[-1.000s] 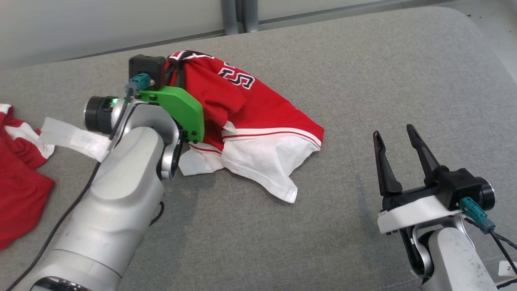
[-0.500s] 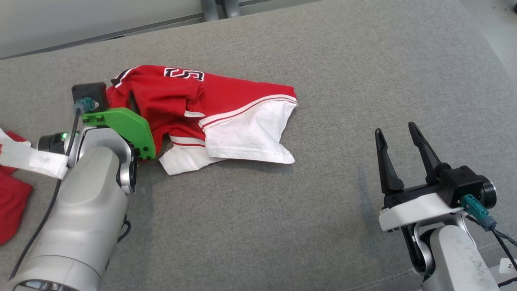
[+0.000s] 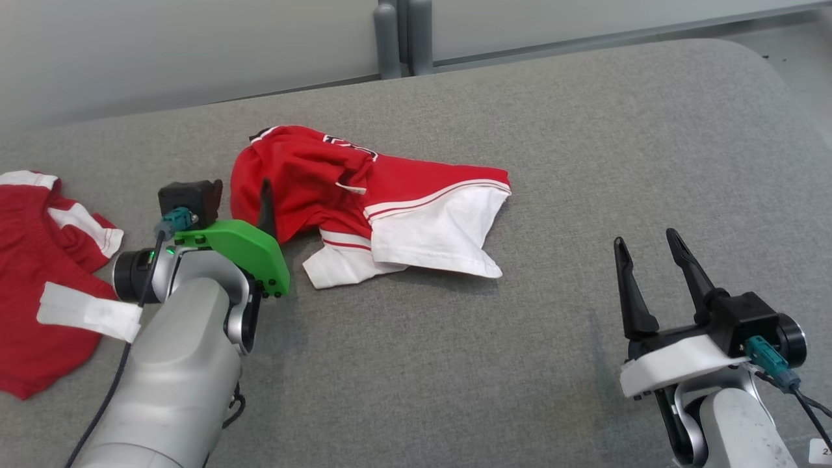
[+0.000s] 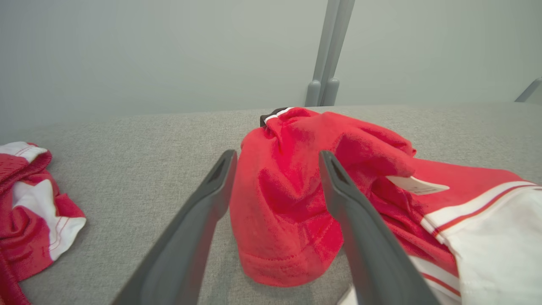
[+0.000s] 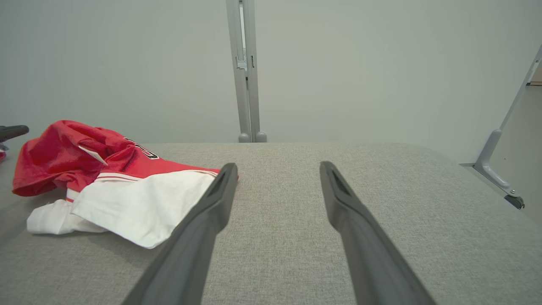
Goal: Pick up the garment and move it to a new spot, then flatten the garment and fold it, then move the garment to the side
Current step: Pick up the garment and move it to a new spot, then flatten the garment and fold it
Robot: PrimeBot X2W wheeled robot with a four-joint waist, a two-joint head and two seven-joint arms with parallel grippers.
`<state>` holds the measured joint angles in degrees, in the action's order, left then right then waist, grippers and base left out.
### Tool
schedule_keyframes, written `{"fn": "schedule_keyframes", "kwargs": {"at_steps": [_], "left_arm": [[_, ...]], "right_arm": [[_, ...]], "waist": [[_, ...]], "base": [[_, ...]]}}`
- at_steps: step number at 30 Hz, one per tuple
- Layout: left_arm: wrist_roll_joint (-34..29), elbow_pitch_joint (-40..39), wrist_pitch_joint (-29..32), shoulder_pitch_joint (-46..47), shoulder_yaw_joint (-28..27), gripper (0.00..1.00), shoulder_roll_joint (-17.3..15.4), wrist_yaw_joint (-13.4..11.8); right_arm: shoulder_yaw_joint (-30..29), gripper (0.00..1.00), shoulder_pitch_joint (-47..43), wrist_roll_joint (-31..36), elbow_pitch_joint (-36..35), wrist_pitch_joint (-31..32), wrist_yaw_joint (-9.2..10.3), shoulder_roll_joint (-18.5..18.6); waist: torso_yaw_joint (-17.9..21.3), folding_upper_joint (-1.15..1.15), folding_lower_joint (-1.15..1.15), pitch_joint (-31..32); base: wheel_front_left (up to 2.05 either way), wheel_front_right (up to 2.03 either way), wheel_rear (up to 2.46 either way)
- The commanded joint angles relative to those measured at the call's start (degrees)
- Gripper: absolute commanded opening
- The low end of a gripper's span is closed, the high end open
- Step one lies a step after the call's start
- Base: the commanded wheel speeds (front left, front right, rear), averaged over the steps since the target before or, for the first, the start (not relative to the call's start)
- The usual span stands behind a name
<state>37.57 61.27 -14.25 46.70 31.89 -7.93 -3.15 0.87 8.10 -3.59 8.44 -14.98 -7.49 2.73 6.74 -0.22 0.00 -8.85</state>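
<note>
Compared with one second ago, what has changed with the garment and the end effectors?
The left end effector has let go of the garment, which it held raised by the red end; its jaws now stand open. The garment now lies crumpled on the grey surface. The right end effector stayed open, apart from it.

Soft, even light — faint shadows, no glare, mild wide-angle stretch at edges.

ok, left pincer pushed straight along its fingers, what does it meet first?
The garment: its bunched red end lies directly ahead of the left pincer, between its open fingers. Contact looks near-immediate, though exact depth is unclear.
</note>
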Motion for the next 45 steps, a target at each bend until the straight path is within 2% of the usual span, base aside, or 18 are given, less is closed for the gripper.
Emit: {"fn": "schedule_keyframes", "kwargs": {"at_steps": [1,5,12,19,20,21,31,40,41,42,43,45], "left_arm": [[0.3,-0.7,-0.6,-1.8,0.0,1.00,0.4,0.3],[-0.5,-4.7,-0.9,-5.8,-0.4,1.00,1.1,0.4],[-3.5,-20.6,-1.0,-18.6,-4.9,1.00,0.9,-3.1],[-6.9,-35.7,-0.9,-32.3,-7.8,1.00,0.2,-6.0],[-6.9,-35.7,-0.9,-32.3,-7.8,1.00,0.2,-6.0],[-7.4,-38.5,-0.9,-34.6,-8.3,1.00,-0.1,-6.7],[-7.6,-45.0,-0.4,-39.1,-8.6,1.00,-1.1,-8.4],[-7.9,-46.4,-0.2,-39.1,-8.3,1.00,-1.5,-9.1],[-7.9,-46.5,-0.2,-39.1,-8.3,1.00,-1.6,-9.1],[-7.9,-46.5,-0.2,-39.1,-8.3,1.00,-1.6,-9.1],[-7.9,-46.5,-0.2,-39.1,-8.3,1.00,-1.6,-9.1],[-7.9,-46.7,-0.2,-39.0,-8.3,1.00,-1.6,-9.4]], "right_arm": [[-0.3,1.00,-1.1,0.1,0.3,-0.2,0.00,0.2],[-2.1,1.00,-2.9,0.0,0.8,-0.2,0.00,0.2],[-1.8,1.00,-4.9,-2.5,4.1,0.9,0.00,0.2],[0.6,1.00,-2.3,-10.3,9.8,2.8,0.00,0.2],[0.6,1.00,-2.3,-10.3,9.8,2.8,0.00,0.2],[1.5,1.00,-1.2,-13.2,11.6,3.1,0.00,0.2],[5.5,1.00,7.0,-31.4,26.6,2.0,-0.01,0.2],[11.2,1.00,13.5,-43.2,36.6,0.1,-0.01,0.2],[11.7,0.94,14.2,-44.0,37.3,0.1,-0.01,0.2],[11.7,0.94,14.2,-44.0,37.3,0.1,-0.01,0.2],[12.1,0.85,14.8,-44.6,38.0,0.0,-0.01,0.2],[12.6,0.49,15.7,-45.6,39.1,-0.2,-0.01,0.2]], "waist": [[-2.6,0.22,0.00,2.8],[-4.9,0.22,0.00,5.0],[-8.0,0.22,0.00,7.4],[-11.0,0.22,0.00,7.6],[-11.0,0.22,0.00,7.6],[-11.7,0.22,0.00,7.4],[-15.6,0.22,0.00,6.0],[-17.5,0.22,0.00,4.9],[-17.6,0.22,0.00,4.8],[-17.6,0.22,0.00,4.8],[-17.6,0.22,0.00,4.7],[-17.7,0.22,0.00,4.5]], "base": [[0.00,0.00,0.00],[0.00,0.00,0.00],[0.00,0.00,0.00],[0.00,0.00,0.00],[0.00,0.00,0.00],[0.00,0.00,0.00],[0.00,0.00,0.00],[0.00,0.00,0.00],[0.00,0.00,0.00],[0.00,0.00,0.00],[0.00,0.00,0.00],[0.00,0.00,0.00]]}}
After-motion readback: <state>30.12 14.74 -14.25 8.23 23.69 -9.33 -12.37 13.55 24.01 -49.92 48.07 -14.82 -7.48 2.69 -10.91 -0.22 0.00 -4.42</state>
